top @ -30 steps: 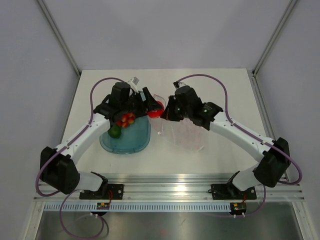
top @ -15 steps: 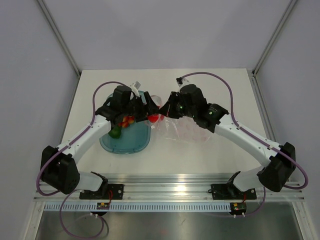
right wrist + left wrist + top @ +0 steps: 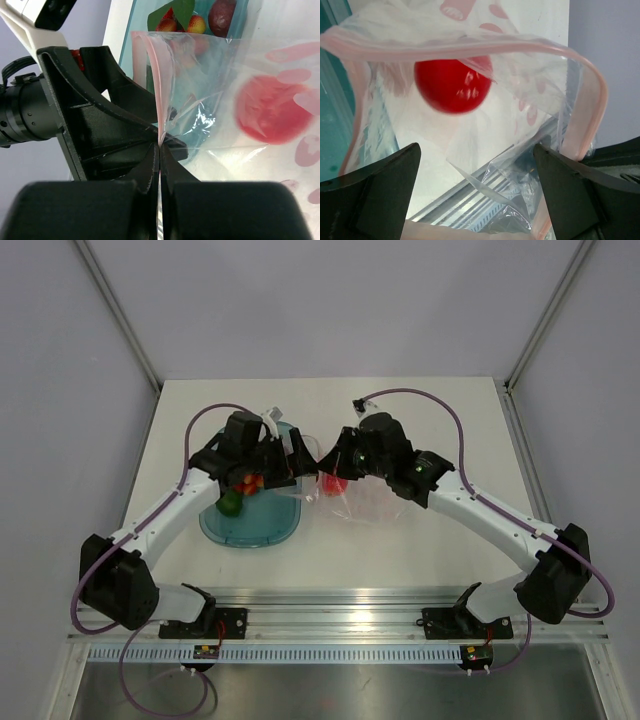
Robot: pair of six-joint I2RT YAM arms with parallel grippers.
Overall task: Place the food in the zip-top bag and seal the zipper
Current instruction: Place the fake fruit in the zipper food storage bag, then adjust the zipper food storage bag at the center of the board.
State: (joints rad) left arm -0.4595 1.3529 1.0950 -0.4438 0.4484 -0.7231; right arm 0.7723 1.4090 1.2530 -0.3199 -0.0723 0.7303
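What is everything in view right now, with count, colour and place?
zip-top bag: one, clear with pinkish-red zipper, mid-table, mouth open toward the left arm.
red toy fruit: one, red, inside the bag.
other toy food: several, red, orange, green, in the tray.
tray: one, teal, left of the bag.
table: one, white.
left gripper: one, black, open at the bag's mouth.
right gripper: one, black, shut on the bag's zipper edge.

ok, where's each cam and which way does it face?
Top external: above and behind, facing down on white table; left arm, right arm.
Left wrist: wrist-mounted, faces into clear crinkly plastic zip-top bag; open left claw spans the bottom.
Right wrist: wrist-mounted, faces along shut right claw pinching pinkish-red zipper strip.
All share: round red toy fruit inside bag.
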